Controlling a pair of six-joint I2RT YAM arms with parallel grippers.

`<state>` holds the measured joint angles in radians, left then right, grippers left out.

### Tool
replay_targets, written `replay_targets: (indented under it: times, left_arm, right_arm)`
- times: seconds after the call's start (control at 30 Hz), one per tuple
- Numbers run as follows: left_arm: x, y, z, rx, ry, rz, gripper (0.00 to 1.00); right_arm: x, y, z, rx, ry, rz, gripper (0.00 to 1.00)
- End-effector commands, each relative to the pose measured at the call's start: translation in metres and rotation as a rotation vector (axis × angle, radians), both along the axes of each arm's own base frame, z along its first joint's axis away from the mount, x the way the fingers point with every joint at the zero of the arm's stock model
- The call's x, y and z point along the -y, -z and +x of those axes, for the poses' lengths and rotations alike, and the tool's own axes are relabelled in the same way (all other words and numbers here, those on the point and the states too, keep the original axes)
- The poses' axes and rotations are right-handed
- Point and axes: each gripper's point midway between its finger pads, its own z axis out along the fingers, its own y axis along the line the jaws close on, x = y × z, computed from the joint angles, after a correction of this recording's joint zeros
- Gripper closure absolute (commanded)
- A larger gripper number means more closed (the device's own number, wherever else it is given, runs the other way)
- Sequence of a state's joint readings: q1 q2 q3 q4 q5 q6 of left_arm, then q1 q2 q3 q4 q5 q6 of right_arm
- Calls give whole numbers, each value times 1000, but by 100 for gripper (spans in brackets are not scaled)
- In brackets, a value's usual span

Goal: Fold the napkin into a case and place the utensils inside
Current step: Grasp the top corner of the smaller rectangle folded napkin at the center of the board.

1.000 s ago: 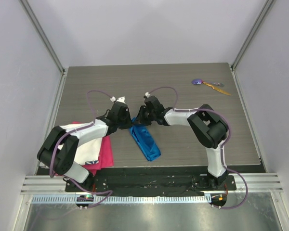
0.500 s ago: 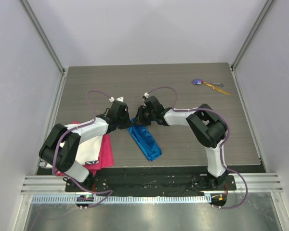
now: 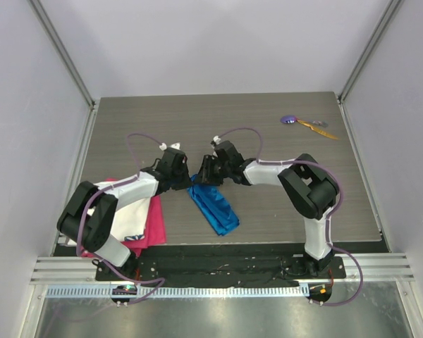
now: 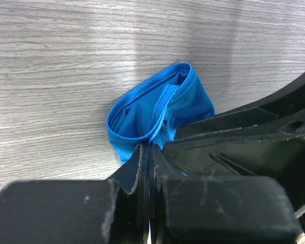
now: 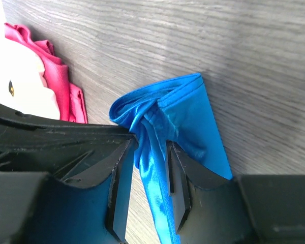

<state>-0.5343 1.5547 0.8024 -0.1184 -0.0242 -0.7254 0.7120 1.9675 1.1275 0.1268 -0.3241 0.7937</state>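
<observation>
The bright blue napkin point(image 3: 216, 207) lies on the table as a narrow folded strip, its far end raised between the two arms. My left gripper point(image 3: 186, 181) is shut on that end's hem point(image 4: 157, 109), the cloth pinched between closed jaws point(image 4: 151, 148). My right gripper point(image 3: 201, 177) meets it from the other side; its jaws point(image 5: 150, 148) stand apart with a bunched strand of the napkin point(image 5: 185, 114) running loosely between them. The utensils sit far back right: one with a round purple head point(image 3: 289, 120), one orange-yellow point(image 3: 317, 129).
A pink cloth point(image 3: 155, 222) with a white cloth point(image 3: 130, 220) on it lies under my left arm at the near left. Both also show in the right wrist view: the pink cloth point(image 5: 58, 76) and the white cloth point(image 5: 18, 71). Grey walls enclose the wood-grain table point(image 3: 268, 148).
My right gripper's jaws have spread apart, loosening its hold on the napkin's end. The left gripper stays shut on the cloth. Both arms have barely moved.
</observation>
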Motion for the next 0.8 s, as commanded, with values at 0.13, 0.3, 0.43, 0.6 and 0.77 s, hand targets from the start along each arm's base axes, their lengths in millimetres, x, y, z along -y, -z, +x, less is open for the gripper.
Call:
replay_targets:
  times: [0.13, 0.3, 0.43, 0.6, 0.77]
  left_arm:
    - [7, -24, 8, 48, 11, -42, 100]
    - [7, -27, 8, 50, 13, -43, 100]
    - [12, -30, 7, 46, 27, -66, 100]
    - [15, -32, 8, 45, 28, -82, 100]
    - [14, -28, 9, 32, 16, -84, 100]
  right_arm:
    - [-2, -29, 3, 35, 9, 96, 66]
    - [-3, -22, 7, 26, 12, 102, 83]
    - [-9, -11, 8, 8, -1, 99, 89]
    - [-17, -2, 4, -12, -34, 103, 92]
    - [-30, 6, -7, -30, -83, 113, 96]
